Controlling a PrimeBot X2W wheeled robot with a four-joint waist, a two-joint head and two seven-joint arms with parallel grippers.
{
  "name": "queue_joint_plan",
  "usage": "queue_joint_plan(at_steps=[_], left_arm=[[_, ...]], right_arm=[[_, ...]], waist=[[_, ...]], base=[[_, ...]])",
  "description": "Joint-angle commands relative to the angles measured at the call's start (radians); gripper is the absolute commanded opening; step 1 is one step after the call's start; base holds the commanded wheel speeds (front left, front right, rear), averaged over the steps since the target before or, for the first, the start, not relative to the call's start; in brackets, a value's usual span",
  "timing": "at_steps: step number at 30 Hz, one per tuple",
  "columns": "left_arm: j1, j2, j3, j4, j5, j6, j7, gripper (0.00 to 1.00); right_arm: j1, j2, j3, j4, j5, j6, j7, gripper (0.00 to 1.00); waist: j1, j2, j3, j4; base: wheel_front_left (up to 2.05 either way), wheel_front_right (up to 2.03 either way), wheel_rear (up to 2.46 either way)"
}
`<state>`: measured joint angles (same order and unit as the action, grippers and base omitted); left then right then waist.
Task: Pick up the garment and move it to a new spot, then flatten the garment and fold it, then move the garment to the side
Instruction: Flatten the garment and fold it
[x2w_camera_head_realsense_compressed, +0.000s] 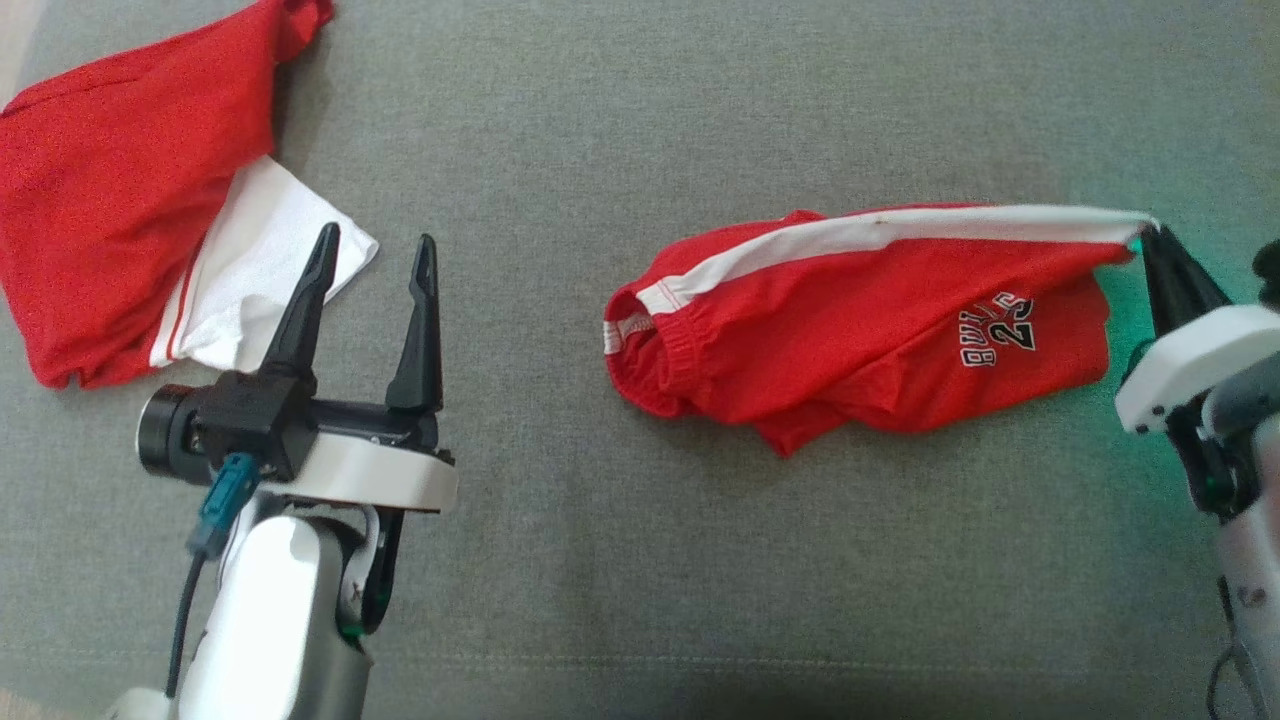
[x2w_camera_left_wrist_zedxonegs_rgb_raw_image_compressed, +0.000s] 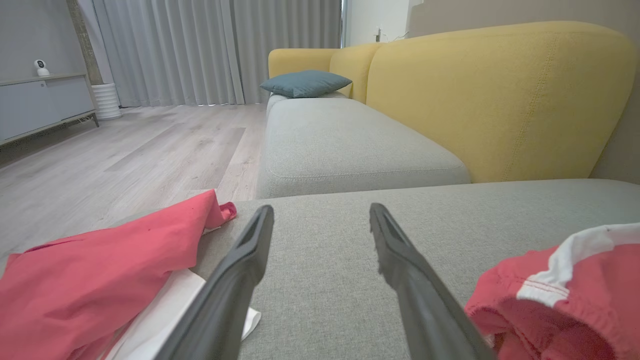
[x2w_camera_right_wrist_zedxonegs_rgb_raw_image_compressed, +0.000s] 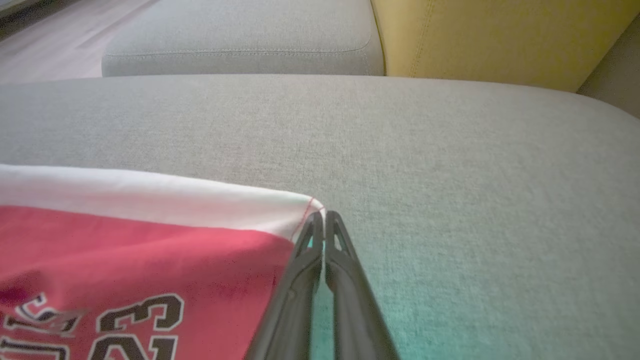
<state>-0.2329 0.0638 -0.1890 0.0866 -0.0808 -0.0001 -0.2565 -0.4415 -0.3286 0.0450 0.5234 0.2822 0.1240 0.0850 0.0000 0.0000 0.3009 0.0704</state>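
We see red shorts (x2w_camera_head_realsense_compressed: 860, 320) lying crumpled on a grey sofa cushion (x2w_camera_head_realsense_compressed: 640, 560), towards our right. Our right gripper (x2w_camera_head_realsense_compressed: 1150, 232) is pinched closed on the corner of their white side stripe, which is stretched taut. Our left gripper (x2w_camera_head_realsense_compressed: 375, 255) hangs spread wide and empty, at the edge of another red and white garment (x2w_camera_head_realsense_compressed: 120, 200) on the far left.
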Motion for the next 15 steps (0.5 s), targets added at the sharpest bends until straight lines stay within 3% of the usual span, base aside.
queue_joint_plan(at_steps=[1,8,15], left_arm=[[-0.029,0.01,0.034,-0.034,0.008,0.001,-0.005,1.0],[-0.017,0.007,0.041,-0.03,0.011,0.006,-0.005,1.0],[0.015,0.008,0.059,-0.022,0.012,0.014,-0.005,1.0]], right_arm=[[-0.035,-0.01,0.018,-0.023,0.009,0.007,-0.026,1.0],[-0.019,0.004,0.018,-0.038,0.018,0.007,-0.19,1.0],[0.099,0.053,-0.004,-0.222,-0.012,0.007,-0.27,1.0]], waist=[[0.0,0.0,0.001,0.0],[0.0,0.0,-0.015,-0.006],[0.0,0.0,-0.057,-0.028]], base=[[0.0,0.0,0.0],[0.0,0.0,0.0],[0.0,0.0,0.0]])
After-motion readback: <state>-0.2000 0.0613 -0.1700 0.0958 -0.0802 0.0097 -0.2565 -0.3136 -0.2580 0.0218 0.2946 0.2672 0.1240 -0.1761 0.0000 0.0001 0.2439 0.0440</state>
